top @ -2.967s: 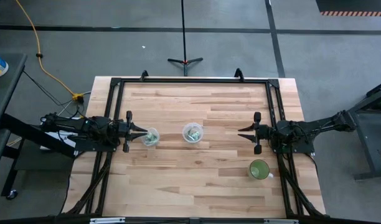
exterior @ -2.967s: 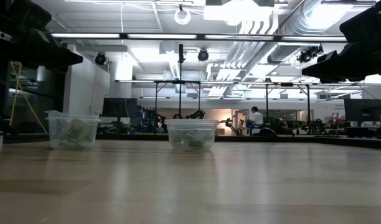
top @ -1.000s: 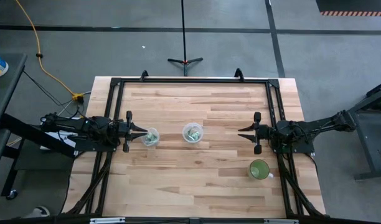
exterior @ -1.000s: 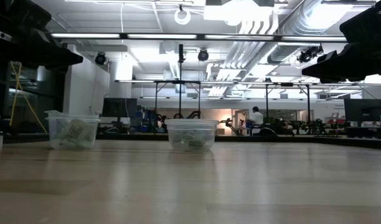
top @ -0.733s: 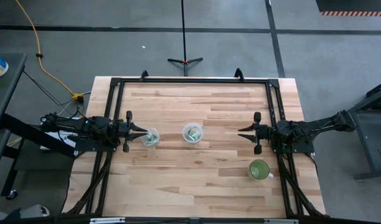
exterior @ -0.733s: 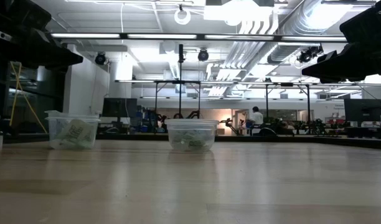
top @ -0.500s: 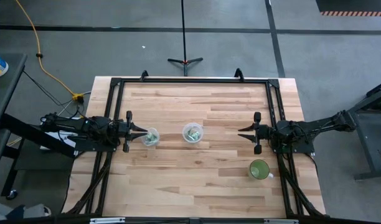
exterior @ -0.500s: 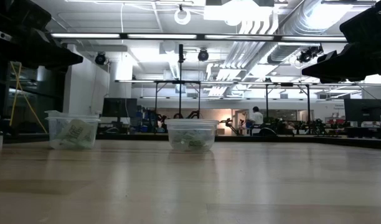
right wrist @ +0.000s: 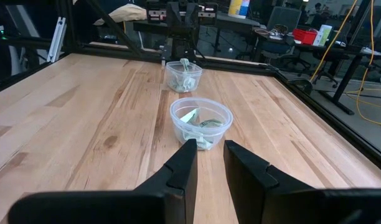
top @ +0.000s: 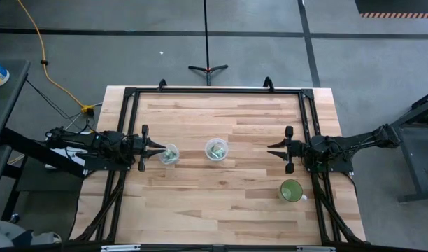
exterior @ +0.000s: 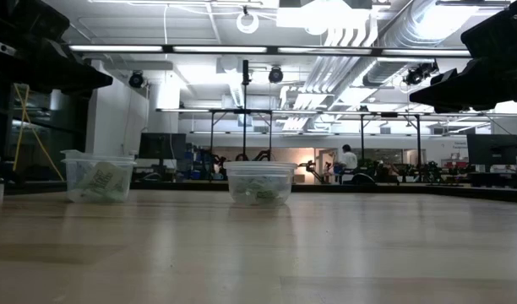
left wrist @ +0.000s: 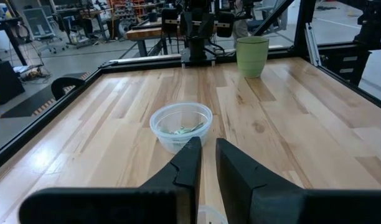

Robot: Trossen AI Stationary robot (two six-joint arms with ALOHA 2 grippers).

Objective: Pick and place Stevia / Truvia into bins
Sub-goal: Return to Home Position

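Note:
Two clear cups stand upright on the wooden table. One cup (top: 169, 154) is at the left, the other cup (top: 215, 149) near the middle. Both hold pale green and white sachets (right wrist: 202, 126), also seen in the middle cup (left wrist: 181, 127). My left gripper (top: 163, 148) hovers level just beside the left cup, whose rim (left wrist: 208, 215) shows under its fingers. It is open by a narrow gap and empty. My right gripper (top: 270, 148) hovers at the table's right and points at the middle cup (right wrist: 200, 127). It too is narrowly open and empty. No sachet lies loose on the table.
An opaque green cup (top: 291, 190) stands near the table's right near corner, in front of the right arm. A black frame (top: 214, 90) runs around the table top. Bare wood lies between the cups and the near edge. Part of a person (top: 4, 234) shows off the near left corner.
Both arms and all cups have kept still. Only the person on the floor off the table's near left corner has shifted.

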